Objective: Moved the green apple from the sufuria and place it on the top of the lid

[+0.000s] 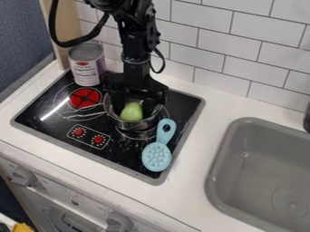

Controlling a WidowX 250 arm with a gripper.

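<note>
The gripper hangs down into the metal pot, right above and behind the green apple. Inside the pot, the green apple sits toward the front wall, its upper part partly overlapped by the gripper. The pot stands on the back right part of the black stove top, with its thin handle pointing left. Whether the gripper touches the apple is unclear.
A tall can stands at the stove's back left corner, close to the arm. A light blue slotted spoon lies on the stove's right side, its handle near the pot. The grey sink is to the right, and a tiled wall rises behind.
</note>
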